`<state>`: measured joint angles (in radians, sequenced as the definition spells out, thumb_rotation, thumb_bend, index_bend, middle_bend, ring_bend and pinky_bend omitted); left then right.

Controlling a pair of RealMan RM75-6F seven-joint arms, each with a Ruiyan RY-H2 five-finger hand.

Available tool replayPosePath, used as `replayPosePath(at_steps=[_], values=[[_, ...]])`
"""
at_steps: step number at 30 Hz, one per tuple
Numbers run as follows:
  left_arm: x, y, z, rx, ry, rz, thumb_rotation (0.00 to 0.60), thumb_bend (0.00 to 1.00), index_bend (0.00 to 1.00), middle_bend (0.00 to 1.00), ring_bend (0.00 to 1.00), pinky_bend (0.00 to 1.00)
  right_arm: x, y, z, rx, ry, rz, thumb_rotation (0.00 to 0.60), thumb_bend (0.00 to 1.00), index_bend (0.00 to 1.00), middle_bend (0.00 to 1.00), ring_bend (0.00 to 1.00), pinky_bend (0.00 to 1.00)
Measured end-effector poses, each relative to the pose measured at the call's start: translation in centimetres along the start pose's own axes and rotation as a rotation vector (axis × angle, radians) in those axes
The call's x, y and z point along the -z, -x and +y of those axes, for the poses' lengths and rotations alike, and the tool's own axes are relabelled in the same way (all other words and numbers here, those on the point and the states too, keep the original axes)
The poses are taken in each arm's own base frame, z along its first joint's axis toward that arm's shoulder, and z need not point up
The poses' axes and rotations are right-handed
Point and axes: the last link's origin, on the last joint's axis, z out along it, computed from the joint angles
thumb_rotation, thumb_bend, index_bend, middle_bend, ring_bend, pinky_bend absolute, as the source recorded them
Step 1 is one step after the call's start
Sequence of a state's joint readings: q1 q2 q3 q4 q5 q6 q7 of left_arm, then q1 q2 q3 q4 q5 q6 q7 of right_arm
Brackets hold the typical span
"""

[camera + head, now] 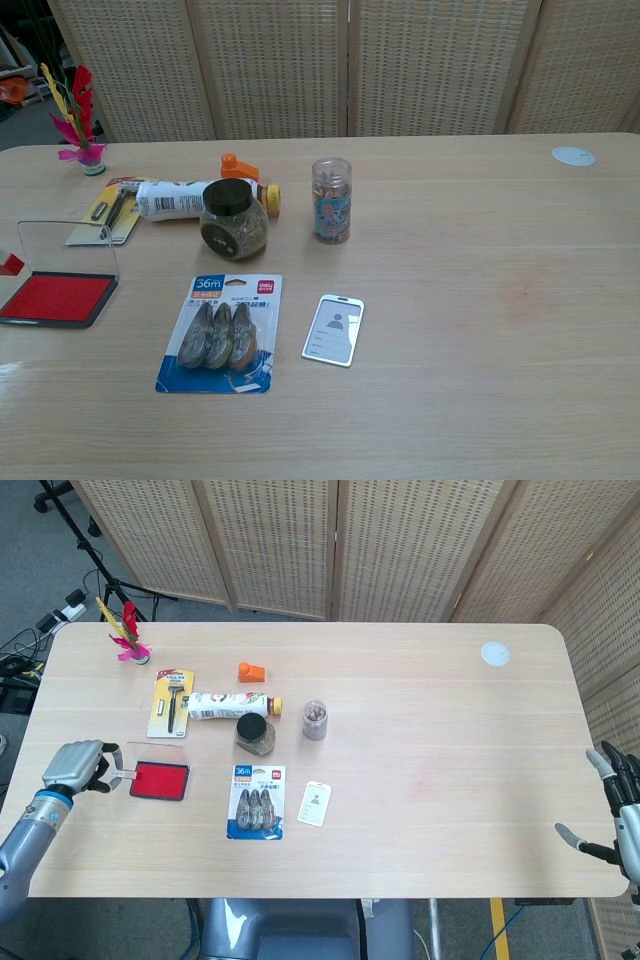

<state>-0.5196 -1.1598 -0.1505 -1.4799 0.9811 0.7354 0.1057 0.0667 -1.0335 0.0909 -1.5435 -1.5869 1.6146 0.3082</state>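
My left hand (78,765) is at the table's left front edge and pinches a small white stamp with a red tip (124,775). The tip is at the left edge of the red ink pad (160,780), whose clear lid stands open. The chest view shows only the stamp's red tip (10,264), just left of the ink pad (55,298); the hand itself is out of that frame. My right hand (620,815) hovers at the table's far right edge, fingers spread, holding nothing.
Behind the pad lie a razor pack (171,703), a white bottle on its side (230,705), a black-lidded jar (253,733) and a small clear jar (315,720). A correction-tape pack (257,801) and an ID card (314,803) lie in front. A feather shuttlecock (128,640) stands far left.
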Motion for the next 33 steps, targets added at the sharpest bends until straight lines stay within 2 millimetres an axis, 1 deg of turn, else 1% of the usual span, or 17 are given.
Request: replayPosePath(at_steps=[7, 10, 25, 33], values=[[-1.5, 0.7, 0.8, 0.021, -0.032, -0.07, 0.6, 0.41, 0.61, 1.0, 0.98, 0.94, -0.1, -0.1, 0.2, -0.004, 0.006, 0.0, 0.6, 0.0, 0.0, 0.0, 0.0, 0.0], [-1.9, 1.0, 0.9, 0.02, -0.039, -0.085, 0.6, 0.41, 0.61, 1.0, 0.98, 0.94, -0.1, -0.1, 0.2, -0.005, 0.006, 0.0, 0.6, 0.0, 0.0, 0.0, 0.0, 0.0], [-3.1, 2.3, 1.6, 0.028, -0.052, -0.119, 0.6, 0.41, 0.61, 1.0, 0.98, 0.94, -0.1, -0.1, 0.3, -0.009, 0.007, -0.002, 0.6, 0.0, 0.0, 0.0, 0.0, 0.0], [-3.8, 2.8, 2.0, -0.001, -0.057, -0.124, 0.6, 0.41, 0.62, 1.0, 0.98, 0.94, -0.2, -0.1, 0.3, -0.01, 0.011, 0.001, 0.6, 0.0, 0.0, 0.0, 0.0, 0.0]])
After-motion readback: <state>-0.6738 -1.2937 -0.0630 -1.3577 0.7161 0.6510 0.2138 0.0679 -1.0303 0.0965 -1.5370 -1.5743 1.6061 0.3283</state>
